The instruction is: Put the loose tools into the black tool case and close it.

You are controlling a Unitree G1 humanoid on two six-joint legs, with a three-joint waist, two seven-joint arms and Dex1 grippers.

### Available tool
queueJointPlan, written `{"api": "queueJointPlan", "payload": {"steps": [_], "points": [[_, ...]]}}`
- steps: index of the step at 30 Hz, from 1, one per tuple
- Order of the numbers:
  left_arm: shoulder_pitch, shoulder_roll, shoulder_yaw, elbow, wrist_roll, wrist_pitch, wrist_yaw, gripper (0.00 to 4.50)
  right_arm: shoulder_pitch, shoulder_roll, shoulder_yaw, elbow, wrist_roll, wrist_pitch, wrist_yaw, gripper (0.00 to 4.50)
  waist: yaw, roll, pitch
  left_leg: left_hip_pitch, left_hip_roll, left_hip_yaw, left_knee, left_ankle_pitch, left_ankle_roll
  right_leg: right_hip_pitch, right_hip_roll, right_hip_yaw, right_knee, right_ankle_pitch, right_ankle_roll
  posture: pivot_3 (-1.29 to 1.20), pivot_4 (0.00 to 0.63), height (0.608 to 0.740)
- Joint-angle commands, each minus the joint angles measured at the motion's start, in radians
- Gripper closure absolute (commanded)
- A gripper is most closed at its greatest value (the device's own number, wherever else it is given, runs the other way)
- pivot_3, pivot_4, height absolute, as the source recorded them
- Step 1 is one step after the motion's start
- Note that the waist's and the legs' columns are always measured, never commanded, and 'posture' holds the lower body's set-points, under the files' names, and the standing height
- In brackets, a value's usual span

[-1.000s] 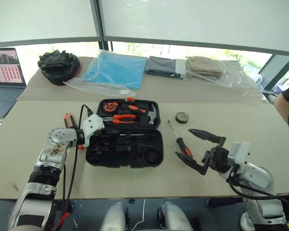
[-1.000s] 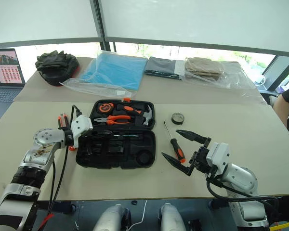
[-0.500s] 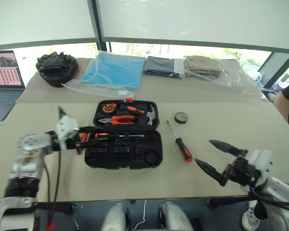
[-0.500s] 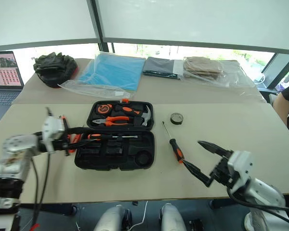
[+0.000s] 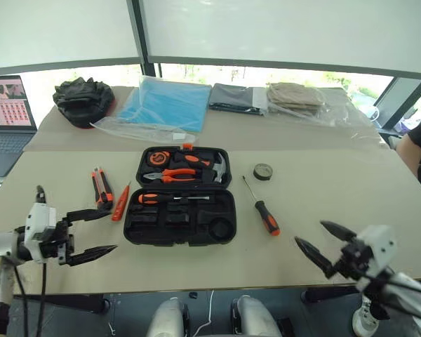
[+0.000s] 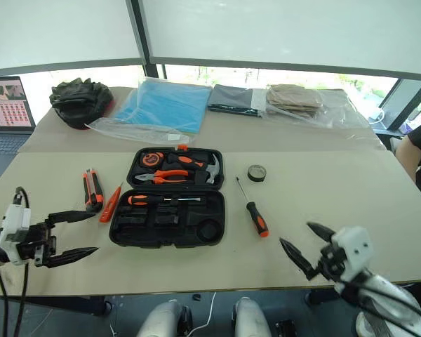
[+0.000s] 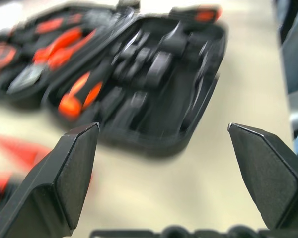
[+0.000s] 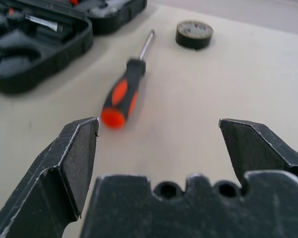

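Around the bench's middle we saw the black tool case [image 5: 180, 196] lying open, one screwdriver [image 5: 170, 199] seated inside; left gripper [image 5: 95, 233] and right gripper [image 5: 325, 242] hovered with jaws released, empty; another screwdriver [image 5: 264, 210] and tape roll [image 5: 264, 171] lay right of the case, utility knife [image 5: 101, 187] left

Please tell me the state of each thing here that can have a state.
Case: open, flat.
Screwdriver in case: slotted in.
Other screwdriver: loose on table.
Knife: loose, left of case.
Slim screwdriver: loose.
Tape: loose.
Left hand: open, empty.
Right hand: open, empty.
Laptop: on.
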Motion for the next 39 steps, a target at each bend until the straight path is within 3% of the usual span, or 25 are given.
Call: {"api": "queueJointPlan", "payload": {"steps": [1,4,7,10,12,17,19,22,28,31,35,39], "points": [[0.012,-0.017,-0.007,-0.147,-0.06,0.055,0.033,0.01,-0.171,-0.065,0.115,-0.043,0.009,0.277,-0.085,0.0,0.0,0.0,0.0,-0.001,0.0,0.0,0.0,0.002,0.004,-0.001,0.0,0.0,0.0,0.0,0.0,0.0,0.15,0.74],[0.024,-0.036,-0.017,-0.232,-0.085,0.084,0.056,0.01,-0.322,-0.052,0.193,-0.027,0.03,0.451,-0.146,0.0,-0.001,0.0,0.0,-0.003,0.0,0.0,-0.001,0.002,0.004,-0.003,0.001,0.0,0.0,0.003,-0.008,0.0,0.15,0.74],[0.05,-0.046,-0.034,-0.304,-0.093,0.102,0.064,0.01,-0.44,-0.031,0.273,0.0,0.017,0.599,-0.194,0.0,-0.001,0.0,0.0,-0.006,-0.001,-0.001,-0.001,0.001,0.006,-0.006,0.003,0.0,0.0,0.006,-0.003,0.0,0.15,0.74],[0.062,-0.063,-0.049,-0.335,-0.089,0.098,0.077,0.0,-0.508,-0.003,0.314,0.048,-0.014,0.653,-0.23,0.65,0.001,0.0,0.0,-0.014,-0.002,-0.001,0.0,0.001,0.006,-0.012,0.003,-0.001,0.0,0.007,-0.001,0.0,0.15,0.74],[0.063,-0.078,-0.051,-0.35,-0.098,0.103,0.091,0.0,-0.53,-0.003,0.322,0.053,-0.019,0.705,-0.241,1.5,0.002,0.0,0.0,-0.016,-0.002,-0.001,0.0,0.001,0.006,-0.013,0.002,-0.001,-0.001,0.007,0.0,0.0,0.15,0.74],[0.067,-0.1,-0.046,-0.37,-0.126,0.136,0.13,0.0,-0.521,-0.017,0.293,0.039,-0.062,0.7,-0.264,3.11,0.0,0.0,0.0,-0.017,-0.002,-0.001,0.001,0.001,0.007,-0.013,0.002,-0.001,-0.002,0.008,0.002,0.0,0.15,0.74],[0.063,-0.106,-0.045,-0.37,-0.128,0.144,0.143,0.0,-0.496,-0.026,0.265,0.023,-0.068,0.692,-0.261,3.5,0.0,0.0,0.0,-0.016,-0.002,-0.001,0.001,0.001,0.007,-0.013,0.002,-0.001,-0.002,0.008,0.002,0.0,0.15,0.74],[0.059,-0.112,-0.048,-0.363,-0.117,0.139,0.149,0.0,-0.464,-0.026,0.224,-0.001,-0.068,0.667,-0.247,3.5,0.0,-0.001,0.0,-0.017,-0.002,-0.001,0.001,0.001,0.007,-0.013,0.003,-0.001,-0.002,0.008,0.002,0.0,0.15,0.74],[0.128,-0.115,0.032,-0.35,-0.165,0.205,0.215,0.0,-0.314,-0.07,0.058,-0.092,-0.058,0.219,0.007,3.5,-0.005,-0.001,0.0,-0.016,-0.002,-0.001,0.001,0.001,0.007,-0.013,0.003,-0.001,-0.002,0.006,0.004,0.0,0.15,0.74],[0.175,-0.127,0.067,-0.347,-0.156,0.198,0.236,0.0,-0.343,-0.076,0.072,-0.071,-0.049,0.068,0.119,3.5,-0.021,-0.001,0.0,-0.015,-0.001,-0.001,0.001,0.001,0.007,-0.012,0.003,0.0,-0.002,0.004,0.009,0.0,0.15,0.74],[0.256,-0.146,0.137,-0.302,-0.124,0.16,0.26,0.0,-0.739,-0.013,0.366,0.07,-0.052,0.128,0.281,3.5,-0.049,-0.001,0.003,-0.01,-0.001,0.0,0.001,0.002,0.006,-0.011,0.004,0.003,0.0,0.006,0.006,0.0,0.15,0.74],[0.322,-0.155,0.185,-0.278,-0.116,0.135,0.265,0.0,-1.008,0.039,0.629,0.27,-0.187,0.152,0.393,3.5,-0.048,-0.003,0.003,-0.007,0.001,-0.001,0.0,0.004,0.006,-0.012,0.006,0.0,0.002,0.006,-0.004,0.0,0.15,0.74]]}}
